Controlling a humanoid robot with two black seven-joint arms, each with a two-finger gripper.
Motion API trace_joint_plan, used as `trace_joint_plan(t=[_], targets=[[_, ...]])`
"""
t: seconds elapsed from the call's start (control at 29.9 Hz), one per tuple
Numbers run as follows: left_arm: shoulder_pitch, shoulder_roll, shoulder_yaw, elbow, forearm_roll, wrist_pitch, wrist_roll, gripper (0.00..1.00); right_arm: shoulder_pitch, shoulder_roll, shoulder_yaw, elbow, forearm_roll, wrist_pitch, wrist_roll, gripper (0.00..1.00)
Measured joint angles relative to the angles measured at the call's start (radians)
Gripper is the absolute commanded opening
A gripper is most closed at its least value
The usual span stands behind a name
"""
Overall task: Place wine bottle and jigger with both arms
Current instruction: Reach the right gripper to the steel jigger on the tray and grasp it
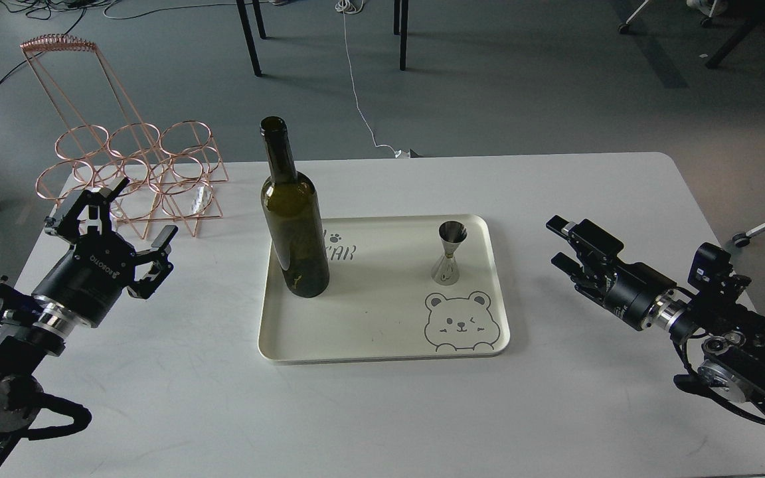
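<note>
Nearest me, both arms come in low at the bottom corners, and their thick base joints are cut off by the frame edge. My left gripper (133, 229) hovers over the white table (382, 411) with its fingers spread wide apart and nothing between them. Just behind it stands a copper wire rack (137, 172), close enough to crowd that side; a small pale item inside the rack is too faint to identify. My right gripper (565, 244) points toward the middle of the table, its two fingers parted with a clear gap, empty as well.

Between the grippers lies a cream tray (382, 332) with a bear drawing and some lettering partly hidden behind the bottle. Upright on the tray's left part is the wine bottle (293, 219), well apart from both grippers. On the tray's right part, just above the bear, stands the jigger (450, 253), also upright. Beyond the table I see grey floor, a white cable and dark furniture legs.
</note>
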Motion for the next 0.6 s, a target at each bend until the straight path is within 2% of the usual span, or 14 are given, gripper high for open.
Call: trace_joint_plan(t=[0.23, 0.33, 0.43, 0.6], targets=[[-0.003, 0.004, 0.002, 0.0, -0.003, 0.0, -0.016, 0.98, -0.003, 0.018, -0.069, -0.024, -0.62, -0.408, 0.0, 0.99], [-0.003, 0.004, 0.003, -0.001, -0.004, 0.001, -0.018, 0.98, -0.001, 0.061, -0.083, -0.067, -0.788, -0.519, 0.0, 0.99], [-0.003, 0.004, 0.003, -0.002, -0.005, 0.002, -0.018, 0.98, 0.018, 0.109, -0.086, -0.105, -0.892, -0.56, 0.0, 0.99], [-0.003, 0.002, 0.003, -0.002, -0.005, 0.003, -0.018, 0.98, 0.09, 0.214, -0.092, -0.217, -1.013, -0.567, 0.0, 0.98]])
